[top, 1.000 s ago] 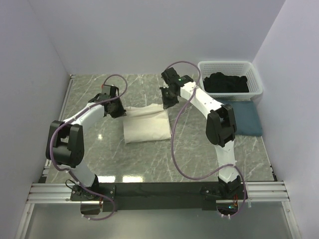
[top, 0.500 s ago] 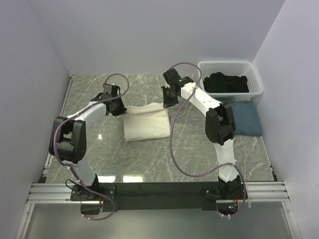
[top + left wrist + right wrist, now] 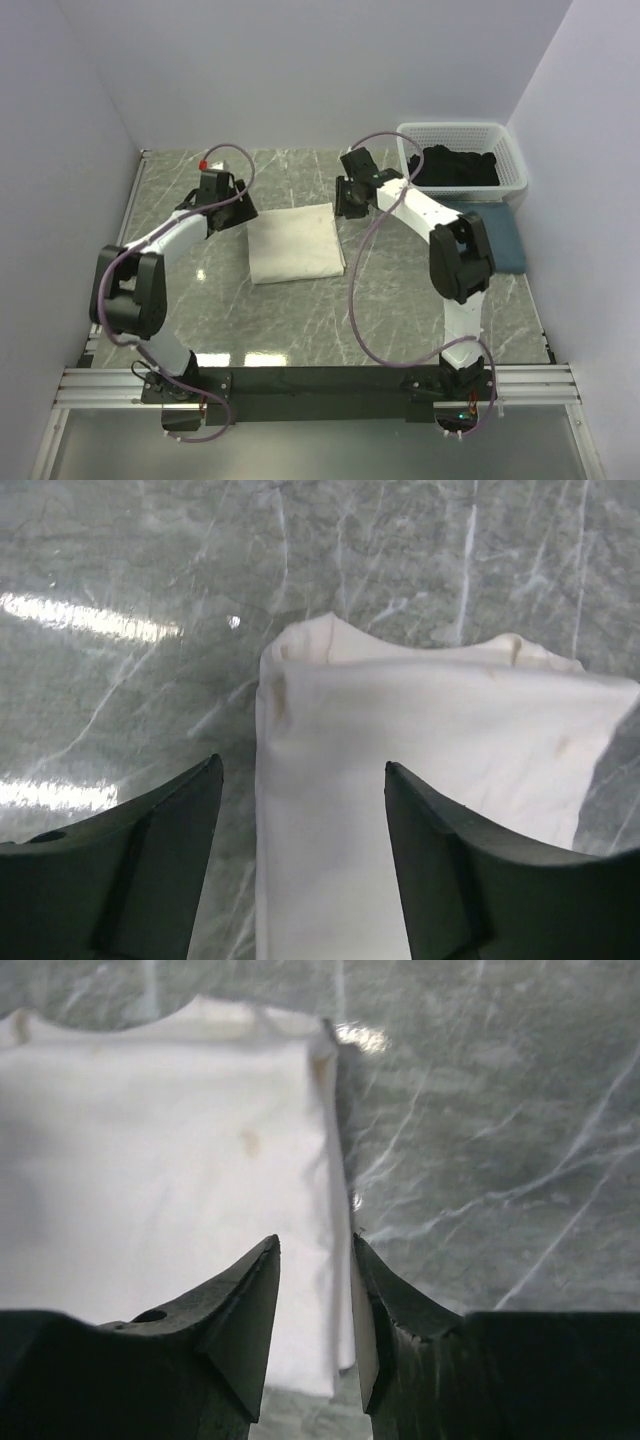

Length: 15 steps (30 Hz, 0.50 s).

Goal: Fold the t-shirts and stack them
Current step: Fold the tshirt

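Note:
The cream-white t-shirt [image 3: 293, 243] lies flat as a folded rectangle in the middle of the table. My left gripper [image 3: 238, 211] hovers open at its far left corner. In the left wrist view the shirt [image 3: 430, 750] shows its left edge between the parted tips of that gripper [image 3: 302, 763]. My right gripper [image 3: 345, 200] is open at the far right corner, and the shirt's [image 3: 160, 1150] right edge lies below that gripper's gap [image 3: 315, 1240]. A folded slate-blue t-shirt [image 3: 497, 240] rests at the right. The black t-shirt [image 3: 455, 167] sits bunched in the basket.
A white lattice basket [image 3: 460, 130] stands at the back right corner, just behind the blue shirt. White walls close in the marble table [image 3: 300, 310] on the left, back and right.
Both grippers have opened and let go of the cream shirt's far edge. The raised edge has dropped, so the shirt now lies flat. Both arms have drawn slightly outward.

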Motion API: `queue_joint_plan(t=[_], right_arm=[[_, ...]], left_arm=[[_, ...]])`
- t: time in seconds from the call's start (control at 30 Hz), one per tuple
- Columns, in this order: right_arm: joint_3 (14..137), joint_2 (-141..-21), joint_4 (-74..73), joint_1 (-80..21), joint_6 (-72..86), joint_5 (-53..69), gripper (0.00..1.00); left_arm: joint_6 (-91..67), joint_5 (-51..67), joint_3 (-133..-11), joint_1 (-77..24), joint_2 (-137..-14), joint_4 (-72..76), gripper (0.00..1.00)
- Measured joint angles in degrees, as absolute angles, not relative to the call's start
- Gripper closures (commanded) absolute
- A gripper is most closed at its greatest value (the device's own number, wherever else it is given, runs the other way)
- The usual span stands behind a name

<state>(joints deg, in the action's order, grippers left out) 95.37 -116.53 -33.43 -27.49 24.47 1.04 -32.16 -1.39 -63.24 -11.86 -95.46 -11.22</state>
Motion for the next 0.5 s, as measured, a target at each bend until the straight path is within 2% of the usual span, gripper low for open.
queue_joint_plan(t=[0.13,0.27,0.5], right_arm=[[86.9,-109.3,-27.1,-27.5,21.8,5.6,0.58],[85.1,-107.8,-22.3,-27.5,18.0,13.4,0.58],[86.1,-112.1,-16.7,-27.6,15.0,25.9,0.58]], left_arm=[[-30.8,-1.2,-57.2,-11.9,-87.9,-10.0,0.31],[-28.1,0.2,-52.4,-12.1,-82.2,-8.9,0.36],[-24.9,2.8,-52.1,-13.5,-86.7,-6.9,0.57]])
